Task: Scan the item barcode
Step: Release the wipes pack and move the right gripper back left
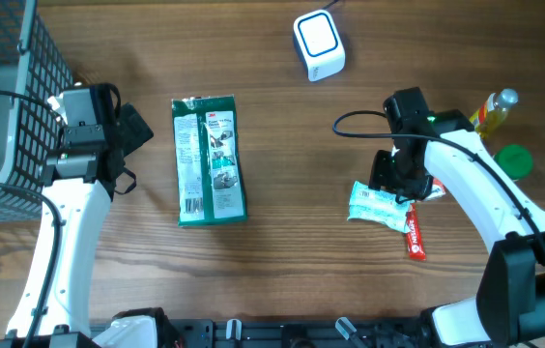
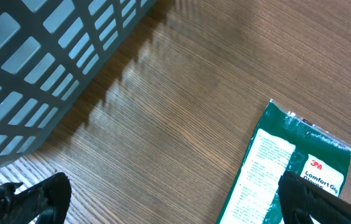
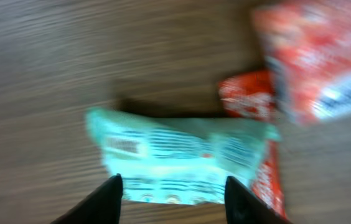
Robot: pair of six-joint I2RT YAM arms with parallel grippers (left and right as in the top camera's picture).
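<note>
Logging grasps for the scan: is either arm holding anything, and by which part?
Apparently nothing: left fingers open and empty; right fingers spread above the mint packet lying on the table.

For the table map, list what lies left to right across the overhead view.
grey basket → green 3M package → white scanner → mint packet → red sachet → yellow bottle

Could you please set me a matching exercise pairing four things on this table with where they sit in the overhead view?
Things:
1 scanner
2 green glove pack
3 mesh basket
4 teal packet

Places:
A far left edge
B top, near the middle
C beside the red sachet
D left of centre

Pairs: 1-B, 2-D, 3-A, 4-C
</note>
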